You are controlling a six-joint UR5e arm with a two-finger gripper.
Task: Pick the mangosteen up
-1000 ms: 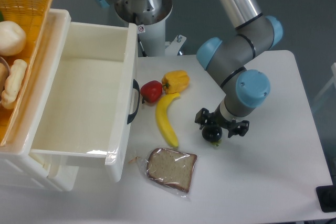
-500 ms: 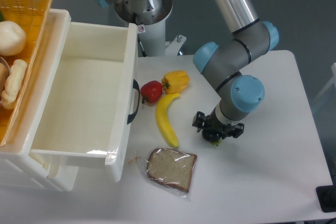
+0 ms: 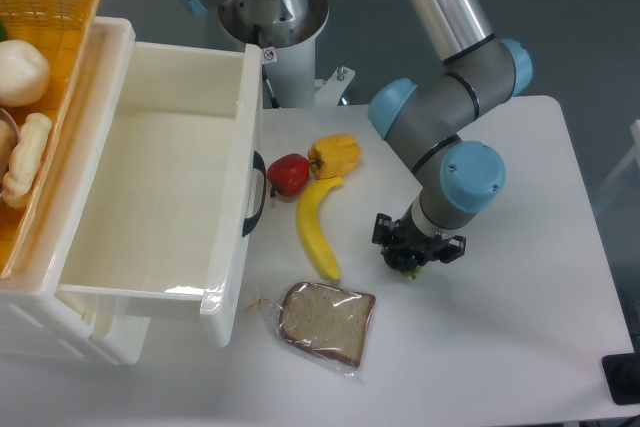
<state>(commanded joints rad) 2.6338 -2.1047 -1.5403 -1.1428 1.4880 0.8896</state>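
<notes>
Your gripper (image 3: pixel 408 253) is down on the white worktop (image 3: pixel 520 327), and the small dark round mangosteen (image 3: pixel 405 262) sits directly under it, almost wholly hidden; only a dark sliver and a bit of green calyx show below the black fingers (image 3: pixel 388 238). The fingers look drawn in around the fruit, but you cannot tell from this angle whether they actually grip it.

The main risk, as I judge it, is the fruit's shape: round and glossy, it could squirt out sideways if the fingers meet it off-centre, or slip free as you lift. If it rolls left of the fingers, it heads toward the yellow curved banana (image 3: pixel 318 227) and the bagged slice of brown bread (image 3: pixel 325 322). Lifting before the hold is firm would leave it behind on the worktop.

Well to the left of the fingers, the large white plastic drawer (image 3: pixel 150 197) stands open with nothing visible inside. Beyond it, the orange woven basket (image 3: pixel 55 17) holds pale bread-like rolls (image 3: pixel 22 72). A small red pepper (image 3: pixel 288 174) and a yellow pepper (image 3: pixel 336 154) lie up-left of the fingers, just beside the drawer.
</notes>
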